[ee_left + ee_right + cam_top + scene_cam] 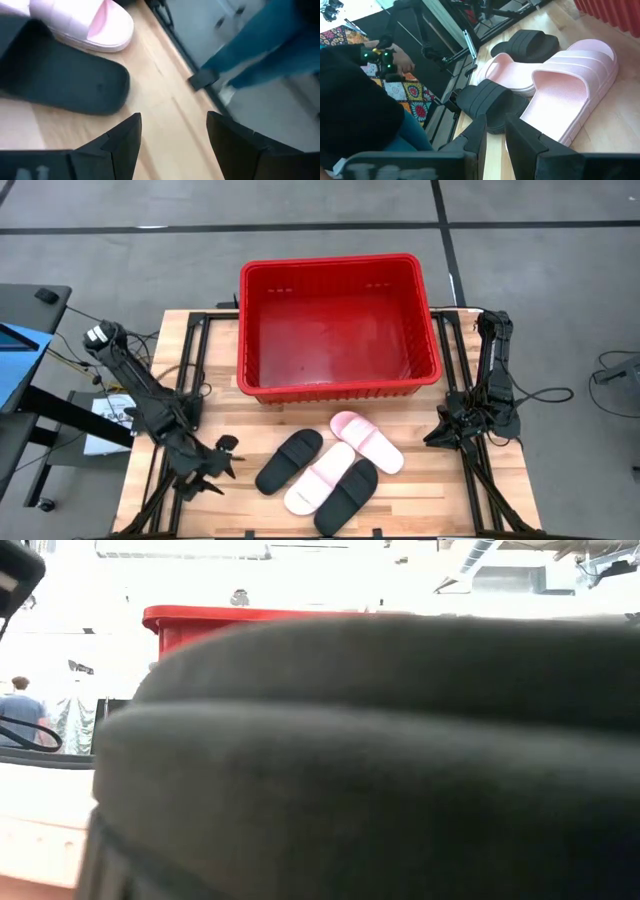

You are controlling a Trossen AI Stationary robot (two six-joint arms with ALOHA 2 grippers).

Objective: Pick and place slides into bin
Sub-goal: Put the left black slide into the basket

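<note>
Four slides lie soles down on the wooden table in front of the red bin (340, 330): a black one (290, 461), a pink one (320, 478), a second pink one (367, 442) and a second black one (347, 496). My left gripper (228, 457) hovers open just left of them. In its wrist view (172, 120) bare wood shows between the fingers, with a black slide (60, 82) and a pink slide (85, 22) beyond. My right gripper (432, 438) waits at the table's right side, a narrow gap between its fingers (495, 135), nothing in it.
A black slide (380, 760) fills most of the low view; only the bin's rim (250, 615) shows above it. Black frame rails (170, 470) run along both table sides. A person stands near the table's front edge, with a blue trouser leg (260, 50) and a dark sleeve (355, 100).
</note>
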